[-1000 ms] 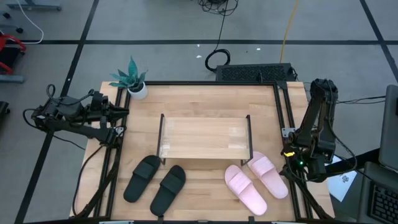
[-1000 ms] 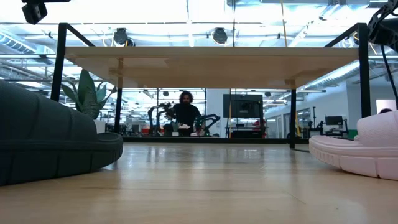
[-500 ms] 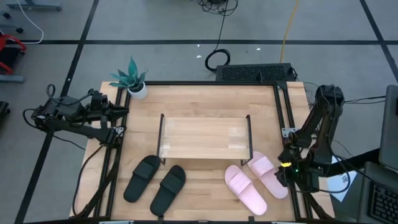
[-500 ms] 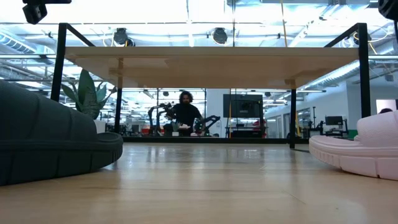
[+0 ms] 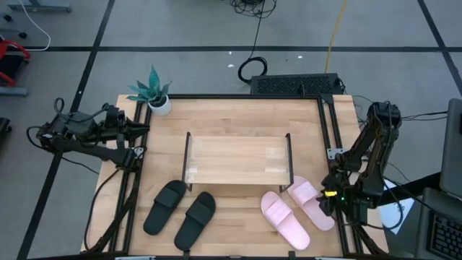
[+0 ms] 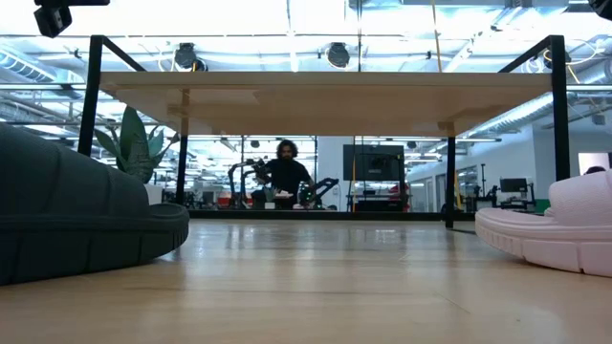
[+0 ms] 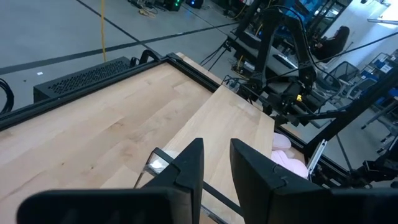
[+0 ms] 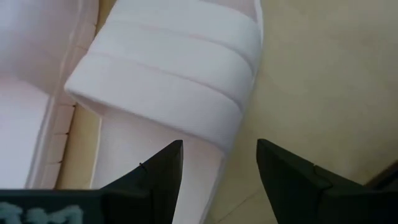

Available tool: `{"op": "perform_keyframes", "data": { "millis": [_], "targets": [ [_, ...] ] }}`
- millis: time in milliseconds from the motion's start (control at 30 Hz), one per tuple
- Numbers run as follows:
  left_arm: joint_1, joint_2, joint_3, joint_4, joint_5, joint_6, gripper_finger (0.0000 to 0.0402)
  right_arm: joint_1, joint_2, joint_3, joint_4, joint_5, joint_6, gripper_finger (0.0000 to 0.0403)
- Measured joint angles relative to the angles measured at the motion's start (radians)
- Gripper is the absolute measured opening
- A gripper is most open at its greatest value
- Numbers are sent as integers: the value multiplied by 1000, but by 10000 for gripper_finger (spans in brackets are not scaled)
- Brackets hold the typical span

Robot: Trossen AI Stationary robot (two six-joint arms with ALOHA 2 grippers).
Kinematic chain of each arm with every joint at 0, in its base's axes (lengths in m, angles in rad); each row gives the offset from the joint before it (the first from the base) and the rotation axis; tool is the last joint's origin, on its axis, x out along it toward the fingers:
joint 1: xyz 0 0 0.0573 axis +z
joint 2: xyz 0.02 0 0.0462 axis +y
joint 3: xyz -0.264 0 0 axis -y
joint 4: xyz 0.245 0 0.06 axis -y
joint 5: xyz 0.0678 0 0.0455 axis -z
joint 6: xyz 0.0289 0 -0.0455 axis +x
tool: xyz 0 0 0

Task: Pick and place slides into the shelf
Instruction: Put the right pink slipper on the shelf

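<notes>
The right gripper (image 8: 217, 165) hangs just over the outer pink slide (image 5: 312, 203), fingers (image 8: 163, 168) spread apart and holding nothing, seemingly not yet touching the wide strap. Both pink slides lie on the surface (image 5: 238, 115) beside the shelf (image 5: 238, 160); the black pair (image 5: 180, 211) sits at its other end. The left gripper (image 7: 216, 163) waits off the surface's left edge, fingers released.

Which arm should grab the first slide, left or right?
Right. Its end effector hangs open just above the outer pink slide, strap right ahead of its fingers. The left end effector sits back at the table's far left corner.
</notes>
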Motion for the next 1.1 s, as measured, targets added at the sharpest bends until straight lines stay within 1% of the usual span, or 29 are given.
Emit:
{"op": "perform_keyframes", "data": {
  "millis": [500, 667, 900, 1100],
  "targets": [
    [0, 0, 0, 1, -1, -4, 76, 0, 12, -4, -91, 7, 0, 194],
    [0, 0, 0, 1, -2, -4, 76, 0, 40, -25, -71, 105, 1, 194],
    [0, 0, 0, 2, -28, -3, 76, -3, 95, -27, -71, 115, 7, 194],
    [0, 0, 0, 2, -29, -3, 76, -10, 127, -32, -76, 151, 35, 194]
  ]
}}
